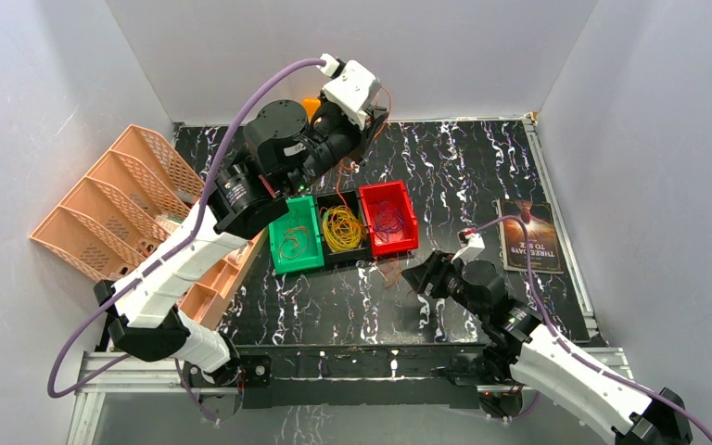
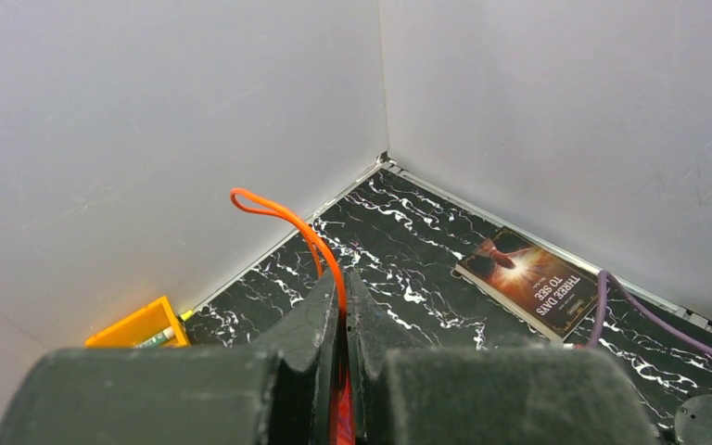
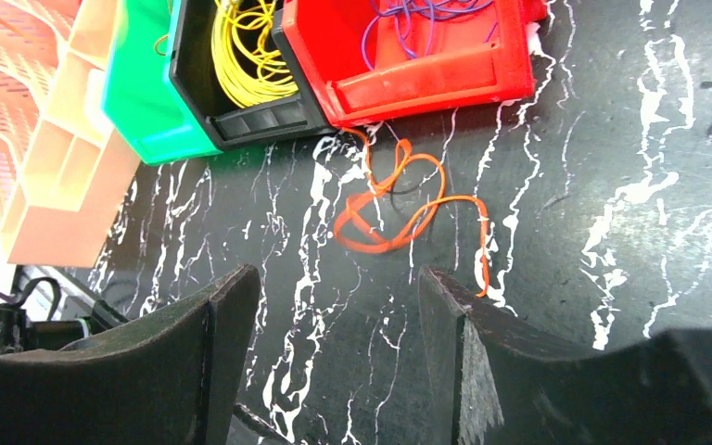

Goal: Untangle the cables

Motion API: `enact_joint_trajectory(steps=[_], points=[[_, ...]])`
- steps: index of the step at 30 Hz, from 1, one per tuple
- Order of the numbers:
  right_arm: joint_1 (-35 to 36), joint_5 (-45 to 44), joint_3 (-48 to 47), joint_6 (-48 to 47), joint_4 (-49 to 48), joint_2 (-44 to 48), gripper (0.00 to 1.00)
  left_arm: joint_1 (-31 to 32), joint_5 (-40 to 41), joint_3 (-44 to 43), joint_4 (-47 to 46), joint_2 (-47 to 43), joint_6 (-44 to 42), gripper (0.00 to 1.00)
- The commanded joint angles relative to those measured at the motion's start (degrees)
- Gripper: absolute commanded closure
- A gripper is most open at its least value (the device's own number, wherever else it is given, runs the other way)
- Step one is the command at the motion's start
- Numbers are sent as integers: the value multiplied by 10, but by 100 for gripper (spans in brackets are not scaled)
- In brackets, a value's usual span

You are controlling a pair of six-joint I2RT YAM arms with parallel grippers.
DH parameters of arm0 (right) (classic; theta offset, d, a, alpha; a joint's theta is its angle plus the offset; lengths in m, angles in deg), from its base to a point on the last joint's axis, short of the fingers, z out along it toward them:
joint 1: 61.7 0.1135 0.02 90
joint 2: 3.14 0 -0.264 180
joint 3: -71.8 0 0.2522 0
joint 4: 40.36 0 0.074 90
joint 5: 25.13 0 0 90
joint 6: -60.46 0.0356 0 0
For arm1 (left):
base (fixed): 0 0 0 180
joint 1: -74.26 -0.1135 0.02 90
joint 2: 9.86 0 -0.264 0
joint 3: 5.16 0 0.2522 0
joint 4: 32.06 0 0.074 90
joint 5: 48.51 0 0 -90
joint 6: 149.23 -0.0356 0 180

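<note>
The black, white-veined desk point(image 1: 482, 176) carries everything, and the black bin point(image 3: 260, 122) at its middle serves as the marker. Well to the left of the black bin, a peach file rack point(image 1: 102, 204) stands along the wall. The left arm point(image 1: 176, 269) reaches high over the desk behind the black bin. The right arm point(image 1: 556, 357) lies low, in front of the black bin and to its right. A book point(image 1: 530, 236) lies flat well to the right of the black bin. A green bin point(image 3: 148, 102) touches the black bin's left side and a red bin point(image 3: 417, 79) touches its right. A small orange bin point(image 2: 134, 326) sits far behind the black bin, against the back wall.

The left claw point(image 2: 343, 306) is pressed together on an orange cable point(image 2: 306, 236), which arches up out of the fingertips, above the desk behind the black bin. The right claw point(image 3: 338, 287) stands wide apart with nothing in it, just in front of the red bin's right side.

Yellow cables point(image 3: 246, 56) fill the black bin itself. Purple cables point(image 3: 408, 19) lie in the red bin, and a few orange cables point(image 1: 292, 243) lie in the green one. A loose orange cable point(image 3: 399, 209) lies curled on the desk just in front of the black bin's right-hand neighbour, between it and the right claw.
</note>
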Motion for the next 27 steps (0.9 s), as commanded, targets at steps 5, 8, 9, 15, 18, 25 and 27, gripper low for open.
enact_joint_trajectory(steps=[5, 8, 9, 15, 18, 25, 27], points=[[1, -16, -37, -32, 15, 9, 27, 0, 10, -1, -10, -19, -7, 100], [1, 1, -32, -34, -18, 4, 26, 0, 10, 0, -8, -19, -7, 100], [1, 7, -32, -35, -24, -2, 26, 0, 12, 0, -7, -19, -6, 100], [1, 28, -46, -46, -17, -26, 26, 0, 33, 2, 16, -27, -4, 100], [1, 23, -40, -46, -24, -25, 26, 0, 53, -2, 26, -36, -8, 100], [1, 30, -45, -45, -35, -42, 25, -6, 145, 13, 48, -48, -36, 100], [1, 30, -47, -46, -35, -45, 25, -15, 154, 27, 56, -50, -34, 100]])
